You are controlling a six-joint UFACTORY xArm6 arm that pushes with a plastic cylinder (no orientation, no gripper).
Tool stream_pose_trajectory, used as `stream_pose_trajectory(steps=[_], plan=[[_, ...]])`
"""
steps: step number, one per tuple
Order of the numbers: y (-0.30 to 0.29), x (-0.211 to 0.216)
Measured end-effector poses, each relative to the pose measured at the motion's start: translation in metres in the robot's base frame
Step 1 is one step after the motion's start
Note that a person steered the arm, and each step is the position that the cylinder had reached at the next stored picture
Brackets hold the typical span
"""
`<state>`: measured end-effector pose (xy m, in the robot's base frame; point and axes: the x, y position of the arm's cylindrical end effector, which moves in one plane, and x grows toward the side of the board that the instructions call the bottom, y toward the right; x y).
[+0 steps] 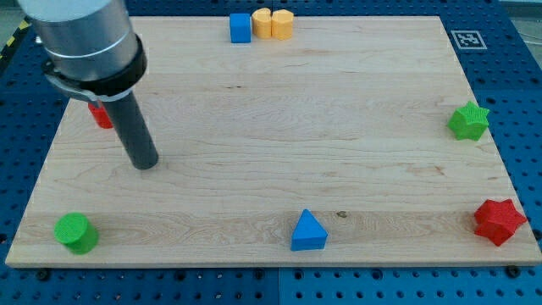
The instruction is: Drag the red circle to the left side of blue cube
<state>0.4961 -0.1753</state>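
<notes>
Pale wood grain is shown on the board [254,152], framed by a blue perforated table [525,102]. Relative to the board: blue cube [240,27] and yellow heart-like block [273,24] at top edge, green star [468,120] and red star [498,222] at right edge, blue triangle [308,231] at bottom edge, green cylinder [75,232] at bottom-left corner, red block [102,116] at left edge, partly hidden. A black-and-white marker [467,38] is seen at top-right corner. The rod is dark grey.

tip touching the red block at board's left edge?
Apart. In the camera view, my tip rests on bare wood below and to the right of the red block, which the rod partly hides; wood shows between them.
</notes>
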Motion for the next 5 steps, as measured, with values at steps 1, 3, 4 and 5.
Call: stream_pose_trajectory(steps=[1,3,4,5], plan=[[-0.028,-0.015],[-0.044,-0.044],[-0.045,-0.053],[-0.062,-0.059]])
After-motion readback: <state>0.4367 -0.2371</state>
